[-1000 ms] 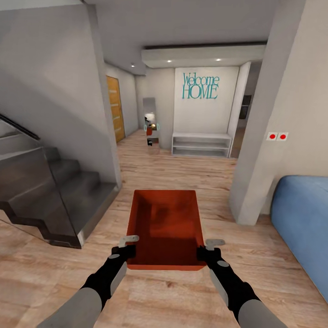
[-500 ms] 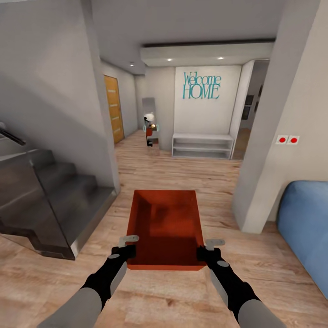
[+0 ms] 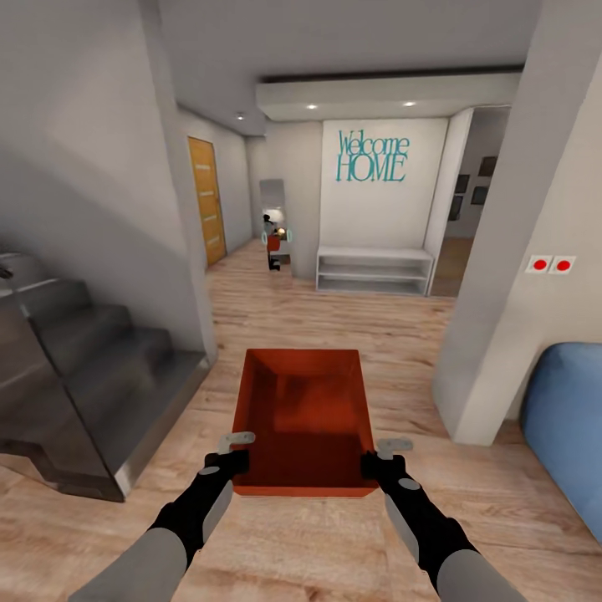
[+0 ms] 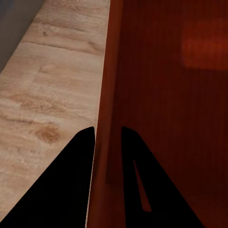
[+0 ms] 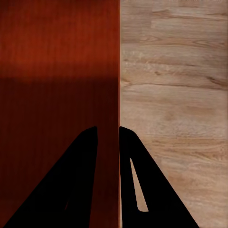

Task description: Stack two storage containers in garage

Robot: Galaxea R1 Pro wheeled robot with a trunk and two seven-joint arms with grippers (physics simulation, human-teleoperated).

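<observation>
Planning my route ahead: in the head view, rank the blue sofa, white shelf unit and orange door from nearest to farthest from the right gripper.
From the right gripper:
1. Blue sofa, close on the right.
2. White shelf unit, ahead under the Welcome HOME lettering.
3. Orange door, far left down the hall, roughly level with the shelf; a close call.

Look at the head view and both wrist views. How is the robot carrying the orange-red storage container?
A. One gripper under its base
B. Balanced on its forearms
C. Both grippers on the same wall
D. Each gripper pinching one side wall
D: the left gripper and right gripper each clamp an opposite side wall of the storage container, fingers straddling the rim in both wrist views.
</observation>
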